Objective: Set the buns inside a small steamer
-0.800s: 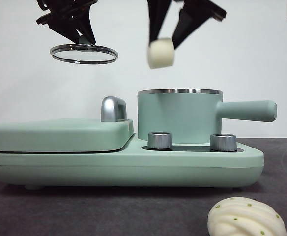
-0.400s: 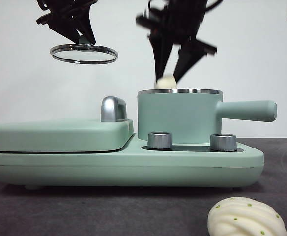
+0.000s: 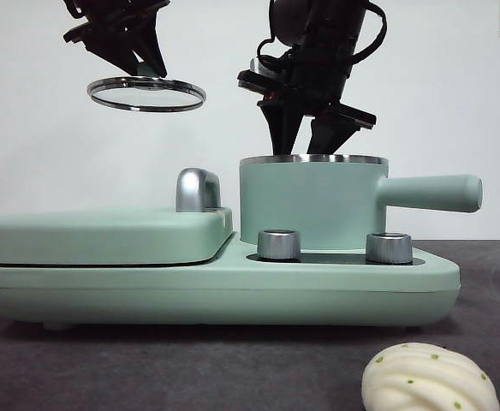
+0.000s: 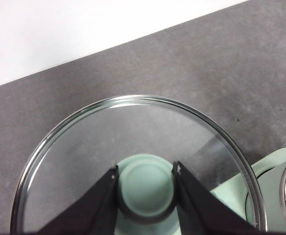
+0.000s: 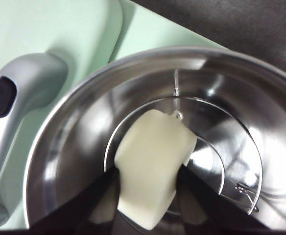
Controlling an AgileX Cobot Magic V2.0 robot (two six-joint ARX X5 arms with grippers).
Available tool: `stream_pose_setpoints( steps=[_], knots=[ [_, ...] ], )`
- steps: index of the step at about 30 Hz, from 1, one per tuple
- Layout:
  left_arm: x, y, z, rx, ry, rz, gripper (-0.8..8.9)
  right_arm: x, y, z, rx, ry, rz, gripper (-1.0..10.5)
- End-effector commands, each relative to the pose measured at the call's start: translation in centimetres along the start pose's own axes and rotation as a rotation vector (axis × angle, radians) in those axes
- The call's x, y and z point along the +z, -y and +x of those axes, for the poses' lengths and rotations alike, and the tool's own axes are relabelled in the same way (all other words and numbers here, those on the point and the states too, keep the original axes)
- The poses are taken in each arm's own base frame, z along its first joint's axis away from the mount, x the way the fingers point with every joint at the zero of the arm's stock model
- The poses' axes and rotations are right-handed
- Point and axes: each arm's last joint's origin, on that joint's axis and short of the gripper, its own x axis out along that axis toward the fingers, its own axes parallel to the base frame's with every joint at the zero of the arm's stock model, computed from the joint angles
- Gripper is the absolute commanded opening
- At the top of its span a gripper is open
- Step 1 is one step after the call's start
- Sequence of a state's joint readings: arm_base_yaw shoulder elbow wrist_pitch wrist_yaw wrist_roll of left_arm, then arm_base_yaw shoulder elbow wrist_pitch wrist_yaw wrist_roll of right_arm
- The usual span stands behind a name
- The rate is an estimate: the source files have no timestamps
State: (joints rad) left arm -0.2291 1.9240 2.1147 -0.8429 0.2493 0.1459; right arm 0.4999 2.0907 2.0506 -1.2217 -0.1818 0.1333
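Note:
My right gripper reaches down into the small mint-green steamer, with its tips below the steel rim. In the right wrist view it is shut on the smooth cream bun, which sits low inside the steamer's steel bowl. My left gripper holds the steamer's steel-rimmed glass lid high at the upper left. In the left wrist view it is shut on the lid's green knob. The swirled bun with green specks lies on the table at the front right.
The steamer stands on a mint-green cooker base with two steel knobs in front. A flat griddle lid with a chrome handle lies to the steamer's left. The steamer's straight handle points right.
My right gripper has gone down with the cream bun from above the steamer into it; the bun no longer shows in the front view. The left gripper and lid have not moved.

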Motion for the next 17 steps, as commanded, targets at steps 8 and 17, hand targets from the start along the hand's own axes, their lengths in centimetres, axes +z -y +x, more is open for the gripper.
stream_pose_setpoints(
  steps=[8, 17],
  knots=[
    [0.9, 0.0, -0.5, 0.003, 0.049, 0.02, 0.27, 0.6, 0.0, 0.4, 0.004, 0.016, -0.015, 3.9],
    [0.9, 0.0, -0.5, 0.003, 0.049, 0.022, 0.27, 0.9, -0.4, -1.7, 0.013, 0.056, -0.031, 4.4]
  ],
)
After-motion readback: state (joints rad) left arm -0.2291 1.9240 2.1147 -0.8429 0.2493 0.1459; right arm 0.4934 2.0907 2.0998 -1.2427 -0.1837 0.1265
